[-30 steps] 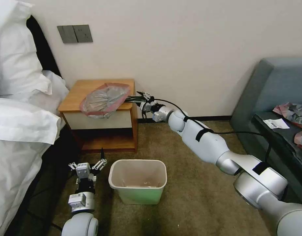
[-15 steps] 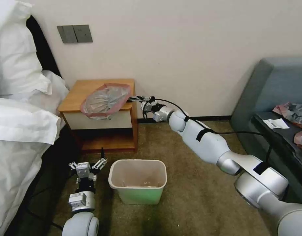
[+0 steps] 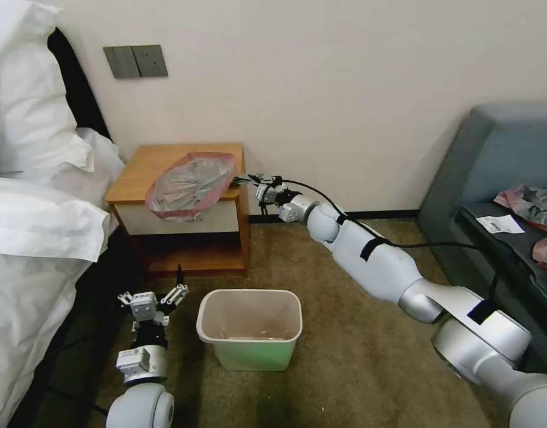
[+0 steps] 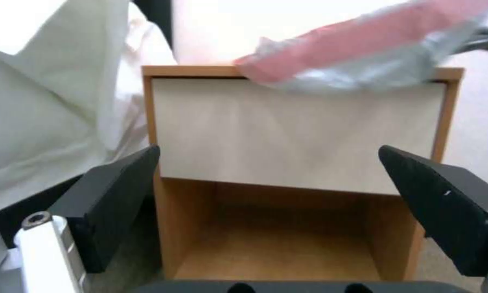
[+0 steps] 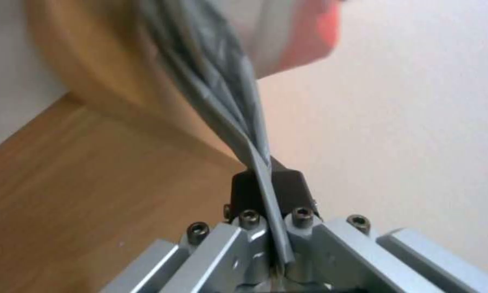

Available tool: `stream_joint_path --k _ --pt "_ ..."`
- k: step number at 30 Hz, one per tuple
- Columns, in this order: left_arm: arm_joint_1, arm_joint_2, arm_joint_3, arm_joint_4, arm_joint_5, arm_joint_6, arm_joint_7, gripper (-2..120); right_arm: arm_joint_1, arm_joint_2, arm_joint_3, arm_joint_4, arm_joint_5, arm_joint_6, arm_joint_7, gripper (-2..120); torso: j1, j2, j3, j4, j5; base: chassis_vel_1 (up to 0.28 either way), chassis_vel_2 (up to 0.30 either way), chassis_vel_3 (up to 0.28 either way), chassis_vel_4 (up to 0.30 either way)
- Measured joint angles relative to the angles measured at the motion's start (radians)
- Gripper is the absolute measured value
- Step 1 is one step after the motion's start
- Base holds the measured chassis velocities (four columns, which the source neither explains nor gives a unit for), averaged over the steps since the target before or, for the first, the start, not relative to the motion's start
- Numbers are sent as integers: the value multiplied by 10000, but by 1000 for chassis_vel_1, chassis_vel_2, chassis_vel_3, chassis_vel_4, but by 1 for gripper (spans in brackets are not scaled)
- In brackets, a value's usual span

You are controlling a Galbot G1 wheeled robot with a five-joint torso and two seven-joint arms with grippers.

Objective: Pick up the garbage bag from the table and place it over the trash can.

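The garbage bag (image 3: pixel 191 184), translucent grey with a pink-red rim, lies on the table (image 3: pixel 141 169) and hangs over its front edge. My right gripper (image 3: pixel 242 178) reaches in from the table's right side and is shut on the bag's right edge. In the right wrist view a twisted grey strand of the bag (image 5: pixel 217 73) runs into the closed right gripper (image 5: pixel 268 183) above the wood (image 5: pixel 64 183). The trash can (image 3: pixel 250 326) stands on the carpet in front of the table. Just left of it my left gripper (image 3: pixel 153 292) is open, facing the drawer front (image 4: pixel 298 134) with the bag (image 4: pixel 363 53) above.
A bed with white bedding (image 3: pixel 35 226) fills the left side, close to my left arm. A grey sofa (image 3: pixel 505 160) and a dark low table (image 3: pixel 511 249) with plastic wads (image 3: pixel 532 205) stand at the right. Open carpet (image 3: pixel 357 356) lies around the bin.
My right gripper has drawn back slightly to the right with the bag's edge, tightening the bag. My left gripper has shifted a little to the left, away from the bin.
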Motion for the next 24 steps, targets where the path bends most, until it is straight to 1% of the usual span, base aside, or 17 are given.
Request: stream_joint_path --k 1,3,4,5,8,9,12,13,15,18,22,24 --pt "-54 90 -51 -78 -195 82 -26 100 -66 -284 -51 441 526 -215 44 0 0 0 -1 -2 -1 0 0 0 0" --pt "-171 199 -124 -142 -385 178 -71 100 -189 -662 -127 1028 994 -498 101 0 0 0 -1 -5 -1 0 0 0 0" --pt "-227 230 -143 -169 -453 223 -96 100 -271 -830 -186 1360 1168 -656 136 0 0 1 -1 -5 -1 0 0 0 0" --pt "-227 230 -143 -169 -453 223 -96 100 -271 -830 -186 1360 1168 -656 136 0 0 1 -1 -5 -1 0 0 0 0" --pt "-345 264 -189 -262 -621 338 -202 100 -665 -1332 -369 2434 1493 -1136 231 0 0 1 -1 -4 -1 0 0 0 0" --pt "-345 264 -189 -262 -621 338 -202 100 -665 -1332 -369 2434 1493 -1136 231 0 0 1 -1 -4 -1 0 0 0 0" --pt "-347 244 -207 -445 -775 381 -247 100 -1201 -1649 -430 3254 1511 -1491 250 0 0 0 -1 -3 -1 0 0 0 0" --pt "-347 244 -207 -445 -775 381 -247 100 -1201 -1649 -430 3254 1511 -1491 250 0 0 0 -1 -3 -1 0 0 0 0" --pt "-280 222 -237 -639 -887 397 -269 100 -1653 -1815 -453 3711 1451 -1653 264 0 0 0 -1 -2 -1 0 0 0 0" --pt "-216 209 -301 -813 -993 414 -300 100 -2050 -1937 -453 4005 1339 -1689 266 0 -1 1 -2 -2 0 0 0 0 0" --pt "-192 200 -496 -987 -1234 518 -323 100 -2626 -2119 -399 4392 1235 -1750 266 0 -1 1 -1 -3 0 0 0 0 0" --pt "-243 271 -803 -1017 -1452 568 -347 100 -3235 -2306 -194 4849 1090 -1797 251 0 -1 0 -1 -2 -1 0 0 0 0"
